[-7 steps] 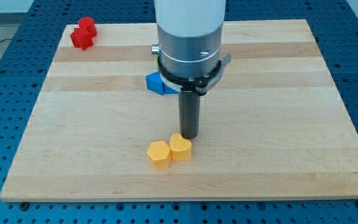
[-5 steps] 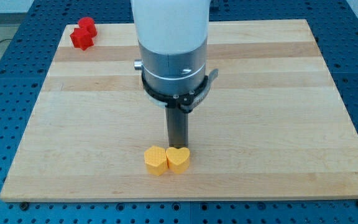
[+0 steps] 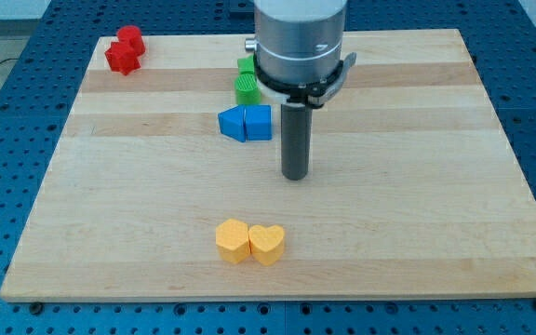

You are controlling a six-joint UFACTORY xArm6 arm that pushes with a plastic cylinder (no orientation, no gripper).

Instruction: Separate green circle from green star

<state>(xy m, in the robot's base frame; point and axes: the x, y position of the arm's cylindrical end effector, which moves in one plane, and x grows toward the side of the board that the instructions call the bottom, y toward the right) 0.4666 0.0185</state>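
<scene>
Single camera only. It stands beyond the board's (image 3: 417, 233) near edge, raised, facing across toward the far edge and tilted downward. Moderately close: three corners show, with blue perforated table (image 3: 7, 121) around them. The arm's (image 3: 301, 37) upper part is cropped at the view's top.

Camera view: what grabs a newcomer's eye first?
The big grey-and-white arm column at the view's top centre, with its dark rod ending at my tip on bare wood, to the right of and below two blue blocks. Two green blocks sit close together just left of the column, partly hidden. Two yellow blocks, one heart-shaped, lie side by side near the bottom, and two red blocks sit at the top-left corner.
</scene>
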